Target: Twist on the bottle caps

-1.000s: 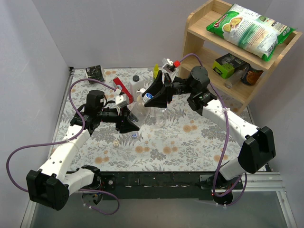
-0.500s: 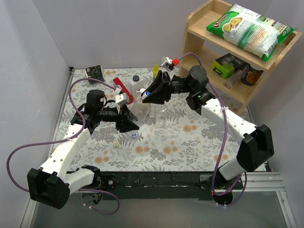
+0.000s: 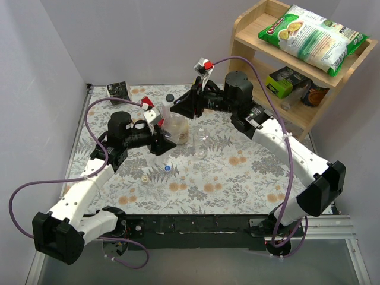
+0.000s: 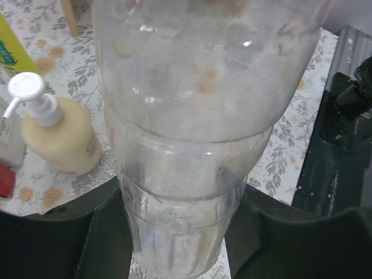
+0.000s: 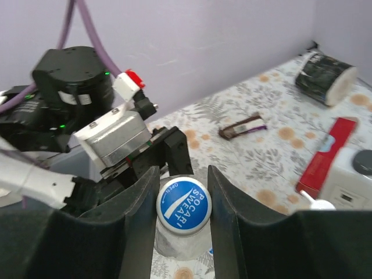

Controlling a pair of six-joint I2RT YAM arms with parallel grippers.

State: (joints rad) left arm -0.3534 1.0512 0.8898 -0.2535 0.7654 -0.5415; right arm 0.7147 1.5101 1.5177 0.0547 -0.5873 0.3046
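Our right tool [image 5: 182,195] has shifted back a little, across from the left tool [image 4: 180,232]. Only its wrist view shows it pinching a blue cap [image 5: 182,213]; the left tool clamps a clear bottle [image 4: 192,116] well above the worktop [image 3: 237,178].

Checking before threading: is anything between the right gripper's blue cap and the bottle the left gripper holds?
Nothing visible does: the blue cap in the right gripper is close to the bottle in the left gripper.
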